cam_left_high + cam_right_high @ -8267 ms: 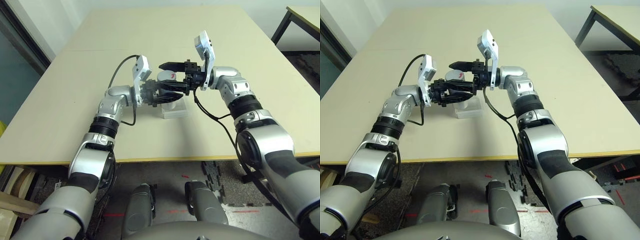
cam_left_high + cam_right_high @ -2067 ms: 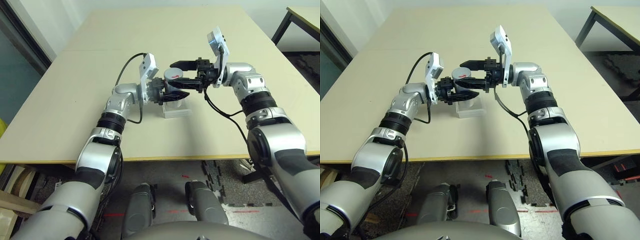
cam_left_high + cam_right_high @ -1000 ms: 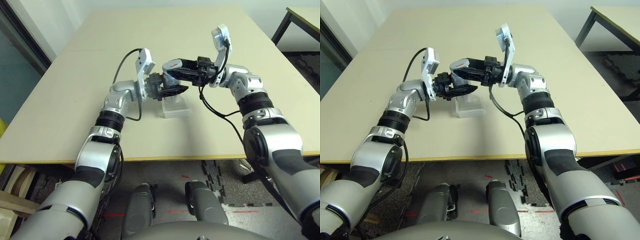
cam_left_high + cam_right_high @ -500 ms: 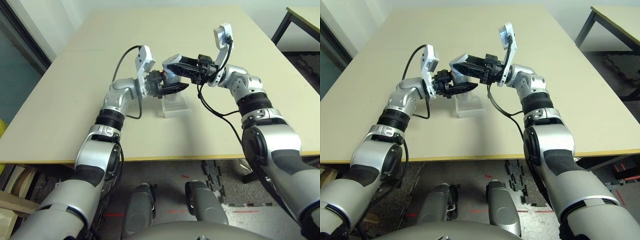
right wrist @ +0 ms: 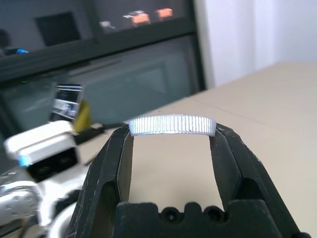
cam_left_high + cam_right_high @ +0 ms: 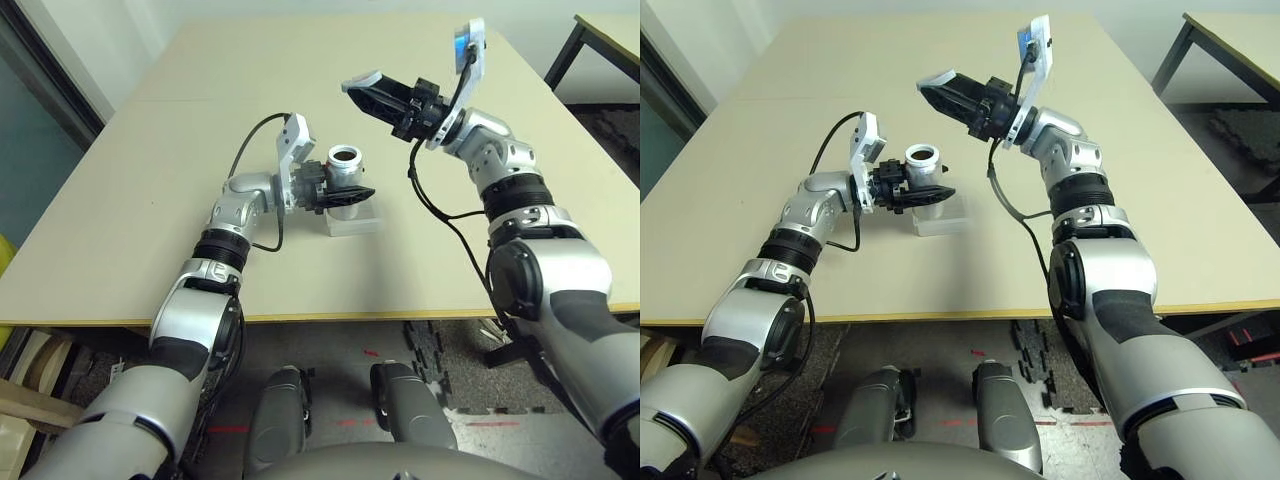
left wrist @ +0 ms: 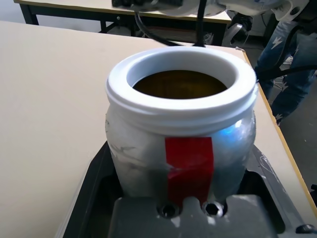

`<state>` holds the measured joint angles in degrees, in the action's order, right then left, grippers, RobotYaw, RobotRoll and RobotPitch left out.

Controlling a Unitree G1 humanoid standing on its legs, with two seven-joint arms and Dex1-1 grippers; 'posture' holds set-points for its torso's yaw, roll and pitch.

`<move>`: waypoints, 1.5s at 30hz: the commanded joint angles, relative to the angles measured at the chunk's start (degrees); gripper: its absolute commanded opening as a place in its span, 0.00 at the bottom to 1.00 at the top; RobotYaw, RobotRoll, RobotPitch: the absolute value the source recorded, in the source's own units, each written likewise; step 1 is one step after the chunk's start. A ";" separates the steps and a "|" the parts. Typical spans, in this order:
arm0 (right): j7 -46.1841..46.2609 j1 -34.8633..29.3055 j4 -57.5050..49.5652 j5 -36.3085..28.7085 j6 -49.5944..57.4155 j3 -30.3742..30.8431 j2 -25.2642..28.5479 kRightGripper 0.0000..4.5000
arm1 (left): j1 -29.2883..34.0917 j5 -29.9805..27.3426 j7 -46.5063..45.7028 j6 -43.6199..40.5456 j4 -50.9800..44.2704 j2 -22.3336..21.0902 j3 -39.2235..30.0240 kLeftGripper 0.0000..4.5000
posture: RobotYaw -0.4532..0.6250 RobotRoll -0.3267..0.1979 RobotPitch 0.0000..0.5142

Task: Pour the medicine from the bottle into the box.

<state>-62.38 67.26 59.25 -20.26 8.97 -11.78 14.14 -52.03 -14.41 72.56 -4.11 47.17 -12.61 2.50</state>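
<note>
Just right of centre in the left eye view, the robot's left gripper pinches the silver-grey cylindrical bottle with a red stripe and white rim, upright and uncapped. At upper right, the right gripper clamps a round, ridged grey cap between its fingertips. The bottle and gripper partly hide the clear, shallow plastic box; the medicine cannot be made out inside the bottle's dark mouth.

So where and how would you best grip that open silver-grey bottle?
Probably the silver-grey cylindrical bottle's body below its white rim, from the side: it stands upright, its round wall suits opposed fingers, and the open mouth should stay clear for pouring.
</note>
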 commanded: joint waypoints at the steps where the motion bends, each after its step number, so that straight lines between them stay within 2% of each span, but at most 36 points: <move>1: 5.48 0.58 1.96 2.24 -1.63 0.01 1.77 0.56 | -0.28 0.42 0.64 -0.22 -0.53 -0.90 0.13 0.59 | 0.21 0.62 0.14; 4: 10.96 -0.17 2.47 3.14 -2.04 -0.64 2.89 0.56 | -0.32 0.24 0.49 -0.35 -1.05 -1.53 -0.17 0.59 | 0.22 0.62 0.14; 9: 18.02 -5.71 -0.36 4.59 -1.00 -0.69 5.81 0.56 | -0.91 0.00 -0.45 -0.35 -1.19 -3.37 -1.23 0.59 | 0.22 0.62 0.16; 17: 25.91 -17.61 -9.18 6.66 3.23 -0.55 10.72 0.56 | -2.40 -0.10 -1.93 0.20 0.55 -5.28 -3.36 0.59 | 0.21 0.62 0.18; 23: 29.10 -20.71 -10.07 8.30 3.45 0.48 11.71 0.56 | -2.79 0.19 -2.11 0.73 1.38 -5.02 -3.70 0.59 | 0.20 0.62 0.18; 29: 30.03 -20.12 -8.48 9.44 2.11 0.79 11.27 1.00 | -2.81 0.21 -2.44 1.06 1.53 -4.94 -3.76 0.59 | 0.20 0.62 0.18; 37: 28.27 -19.23 -8.28 9.16 -0.39 0.82 10.84 1.00 | -2.70 0.56 -2.99 1.36 1.66 -5.53 -3.68 0.59 | 0.21 0.62 0.19; 45: 12.09 -19.24 -13.23 8.45 -3.00 4.29 15.01 1.00 | -3.49 0.96 -3.17 1.82 2.73 -6.23 -3.51 0.59 | 0.21 0.62 0.19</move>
<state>-46.32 47.81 48.25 -11.27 5.99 -8.38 28.14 -54.04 -14.31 69.39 -2.97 48.74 -18.30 -1.12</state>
